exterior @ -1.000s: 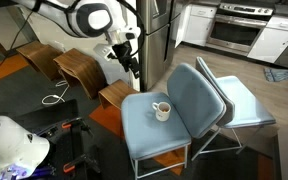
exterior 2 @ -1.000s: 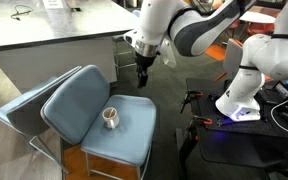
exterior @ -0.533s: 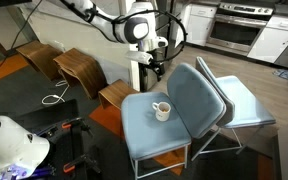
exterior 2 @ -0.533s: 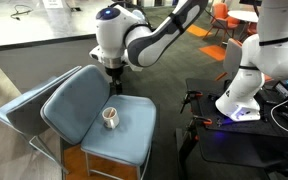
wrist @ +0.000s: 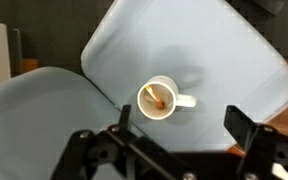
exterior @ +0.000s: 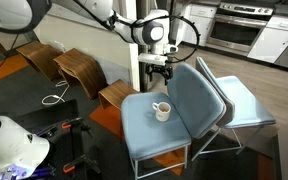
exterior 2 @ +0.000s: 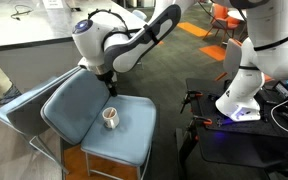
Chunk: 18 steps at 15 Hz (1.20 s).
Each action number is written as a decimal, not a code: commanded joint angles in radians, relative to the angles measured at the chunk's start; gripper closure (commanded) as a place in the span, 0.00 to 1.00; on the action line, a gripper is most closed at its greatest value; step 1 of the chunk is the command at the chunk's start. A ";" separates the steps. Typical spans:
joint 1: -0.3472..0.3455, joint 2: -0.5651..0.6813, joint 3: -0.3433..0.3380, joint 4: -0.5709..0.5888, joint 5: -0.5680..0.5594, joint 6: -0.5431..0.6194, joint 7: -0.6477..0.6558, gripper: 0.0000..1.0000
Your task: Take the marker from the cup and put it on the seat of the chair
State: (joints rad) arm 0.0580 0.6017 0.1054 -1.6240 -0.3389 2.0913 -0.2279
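The white cup [wrist: 162, 98] stands on the pale blue-grey seat [wrist: 229, 55] of the chair. A thin marker [wrist: 154, 97] with an orange-brown tip leans inside the cup. My gripper [wrist: 181, 125] is open and empty, hovering above the seat with the cup just ahead of its dark fingers [wrist: 240, 126]. In both exterior views the gripper [exterior: 159, 76] [exterior 2: 109, 88] hangs above the cup [exterior: 161, 110] [exterior 2: 111, 118], close to the chair's backrest [exterior: 199, 95] [exterior 2: 74, 100]. The marker can be made out in the exterior views.
A second, alike blue chair [exterior: 246, 100] stands right behind the backrest. Low brown wooden stools [exterior: 79, 66] stand beside the seat. A grey counter [exterior 2: 44, 30] lies behind, and a white robot base [exterior 2: 246, 90] stands to the side.
The arm has swung from beside the chair to above the seat and come lower, bringing the gripper over the cup. The cup and marker have not moved.
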 commanded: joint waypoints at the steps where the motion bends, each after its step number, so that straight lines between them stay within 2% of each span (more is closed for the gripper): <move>1: 0.015 -0.002 -0.019 0.002 0.012 0.000 -0.006 0.00; 5: 0.015 -0.002 -0.020 0.001 0.011 0.000 -0.006 0.00; 11: -0.001 0.114 0.004 0.030 -0.015 -0.007 -0.266 0.00; 18: -0.028 0.296 0.009 0.156 0.012 0.028 -0.348 0.00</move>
State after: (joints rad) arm 0.0478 0.8369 0.1041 -1.5489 -0.3432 2.1123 -0.5359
